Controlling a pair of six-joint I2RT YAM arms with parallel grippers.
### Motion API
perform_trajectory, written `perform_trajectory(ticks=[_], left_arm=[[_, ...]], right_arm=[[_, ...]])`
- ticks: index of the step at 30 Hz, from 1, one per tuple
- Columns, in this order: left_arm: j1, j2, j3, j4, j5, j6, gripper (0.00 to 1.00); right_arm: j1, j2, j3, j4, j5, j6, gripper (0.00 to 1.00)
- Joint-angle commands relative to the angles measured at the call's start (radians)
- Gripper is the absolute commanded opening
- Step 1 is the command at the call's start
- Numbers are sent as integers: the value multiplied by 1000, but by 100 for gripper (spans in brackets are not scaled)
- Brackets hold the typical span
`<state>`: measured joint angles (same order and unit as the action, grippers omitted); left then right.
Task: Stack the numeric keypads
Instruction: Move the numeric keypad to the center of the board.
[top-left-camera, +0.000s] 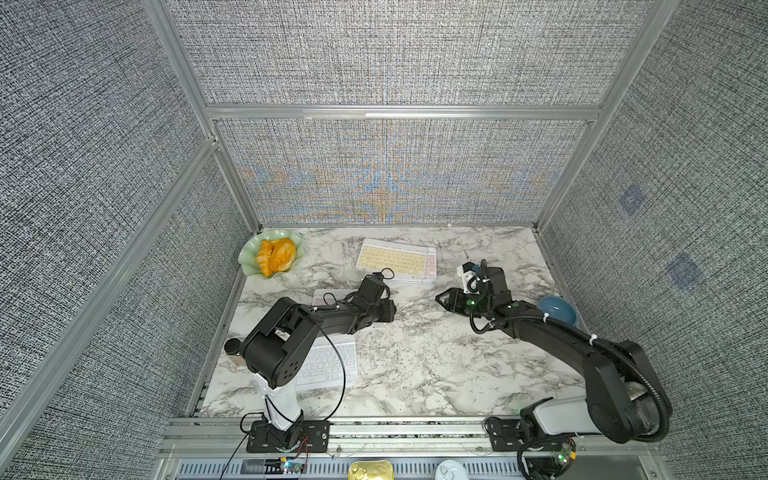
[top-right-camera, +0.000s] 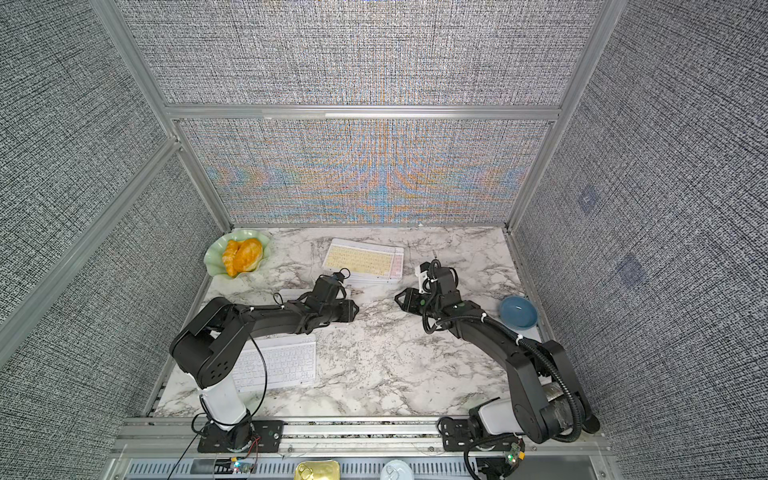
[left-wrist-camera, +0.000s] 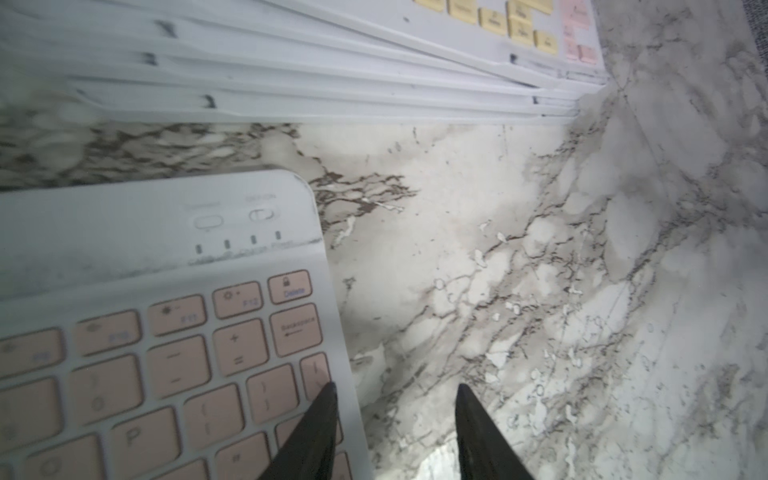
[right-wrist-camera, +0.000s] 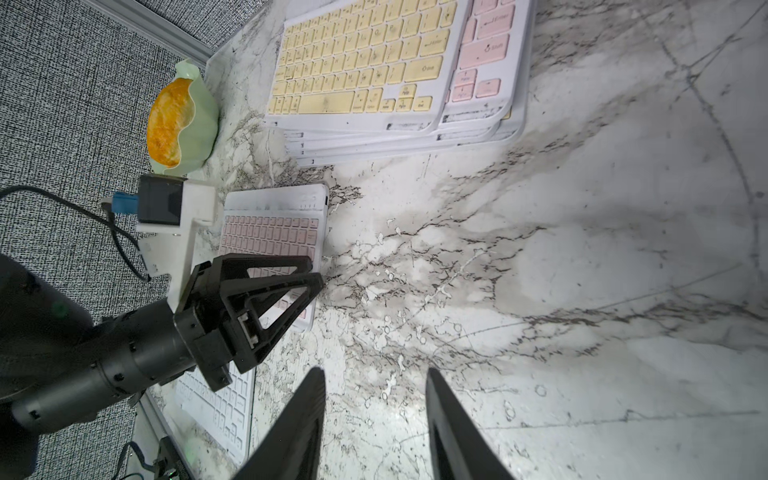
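Several numeric keypads lie in a stack (top-left-camera: 397, 259) (top-right-camera: 363, 259) (right-wrist-camera: 365, 62) at the back, yellow keys on top and pink keys showing beneath. A pink keypad (left-wrist-camera: 166, 332) (right-wrist-camera: 270, 228) lies flat in front of it, mostly under my left arm in both top views. A white keypad (top-left-camera: 328, 365) (top-right-camera: 278, 365) lies nearer the front. My left gripper (left-wrist-camera: 395, 384) (top-left-camera: 394, 309) (right-wrist-camera: 318, 270) has its jaws apart: one fingertip (left-wrist-camera: 328, 399) is over the pink keypad's edge keys, the other over bare marble. My right gripper (right-wrist-camera: 374, 370) (top-left-camera: 437, 297) hovers open over marble, empty.
A green dish (top-left-camera: 249, 259) with a croissant (top-left-camera: 276, 255) sits in the back left corner. A blue bowl (top-left-camera: 559, 309) stands by the right wall behind my right arm. A small dark-capped object (top-left-camera: 233, 347) stands at the left edge. Walls enclose three sides.
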<state>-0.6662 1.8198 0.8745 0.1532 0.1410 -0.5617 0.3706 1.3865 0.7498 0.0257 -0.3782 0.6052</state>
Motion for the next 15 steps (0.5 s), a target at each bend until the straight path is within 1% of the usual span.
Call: perform_trajectory(ticks=[1, 3, 7, 15], left_arm=[[-19, 26, -7, -163, 122, -65, 47], [-33, 38, 5, -145, 139, -83, 47], [-64, 67, 29, -100, 155, -121, 47], [-119, 159, 116, -16, 183, -195, 47]], right_arm=[[-10, -27, -16, 4, -14, 36, 43], [-27, -50, -35, 19, -35, 60, 43], [-52, -111, -61, 15, -30, 79, 43], [-82, -225, -66, -90, -1, 59, 43]])
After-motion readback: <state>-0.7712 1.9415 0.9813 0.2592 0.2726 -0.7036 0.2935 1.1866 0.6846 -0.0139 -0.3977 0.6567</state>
